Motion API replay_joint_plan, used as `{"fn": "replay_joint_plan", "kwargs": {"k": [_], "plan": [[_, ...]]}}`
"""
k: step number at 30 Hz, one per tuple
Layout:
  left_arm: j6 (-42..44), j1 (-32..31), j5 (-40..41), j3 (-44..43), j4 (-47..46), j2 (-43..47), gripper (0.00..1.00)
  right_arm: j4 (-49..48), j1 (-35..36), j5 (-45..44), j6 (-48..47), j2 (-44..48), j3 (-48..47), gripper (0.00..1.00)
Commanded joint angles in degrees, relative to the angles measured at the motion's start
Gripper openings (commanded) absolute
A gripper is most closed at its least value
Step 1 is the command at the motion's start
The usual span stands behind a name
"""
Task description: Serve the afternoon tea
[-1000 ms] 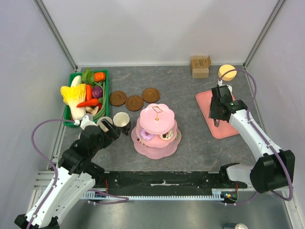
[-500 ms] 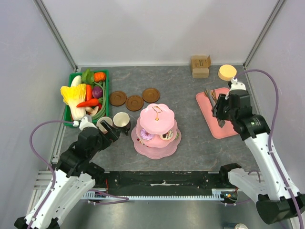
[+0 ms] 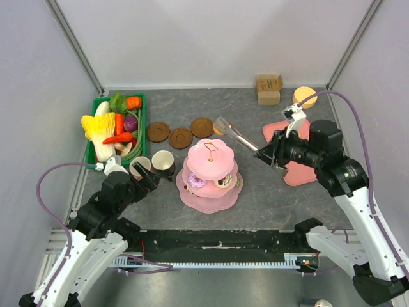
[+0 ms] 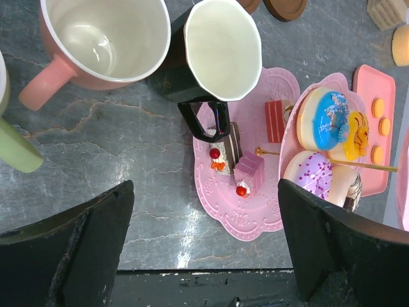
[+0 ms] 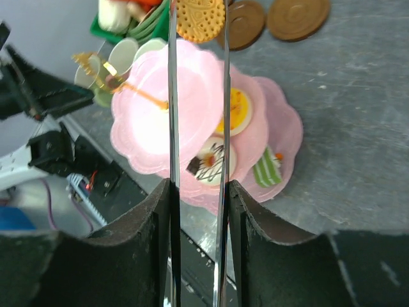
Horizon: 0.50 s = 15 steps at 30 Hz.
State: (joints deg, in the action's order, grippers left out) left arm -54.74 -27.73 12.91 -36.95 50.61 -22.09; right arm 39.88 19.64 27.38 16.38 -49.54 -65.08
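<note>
My right gripper [image 3: 276,157] [image 5: 198,192] is shut on metal tongs [image 3: 246,139] [image 5: 172,128]. The tongs pinch an orange round biscuit [image 5: 200,19] [image 3: 230,129] in the air just beyond the top tier of the pink tiered stand [image 3: 211,167] [image 5: 153,109]. The stand's lower tiers hold donuts [image 4: 323,121] and cake bits [image 4: 248,173]. My left gripper [image 3: 148,177] [image 4: 204,243] is open and empty, beside the pink mug [image 4: 105,38], dark mug [image 4: 217,51] and pale mug [image 4: 13,147]. Three brown saucers [image 3: 180,137] lie behind the stand.
A pink tray [image 3: 300,174] with more biscuits [image 4: 378,126] lies under my right arm. A green basket of toy vegetables [image 3: 115,125] stands at the left. Cardboard boxes [image 3: 269,88] and a yellow disc [image 3: 305,96] are at the back right.
My right gripper rose from the pink tray and swung the tongs left, so the biscuit now hangs by the stand's top tier. The left arm barely moved.
</note>
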Motion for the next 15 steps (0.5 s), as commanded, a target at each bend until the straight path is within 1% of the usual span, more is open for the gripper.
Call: {"fn": "replay_joint_plan", "kwargs": {"k": [1,3,15], "plan": [[2.36,0.04,0.36,-1.81,-0.34,-0.15,0.99,-1.21,5.75,0.5,-0.03,0.58,-0.66,0.38],[2.36,0.13,0.36,-1.9,-0.34,-0.41,0.99,0.37,6.99,-1.53,-0.47,0.23,-1.19,0.38],[2.27,0.04,0.45,-1.63,-0.34,0.11,0.99,3.71,8.05,-1.18,-1.61,-0.12,-1.45,0.39]]}}
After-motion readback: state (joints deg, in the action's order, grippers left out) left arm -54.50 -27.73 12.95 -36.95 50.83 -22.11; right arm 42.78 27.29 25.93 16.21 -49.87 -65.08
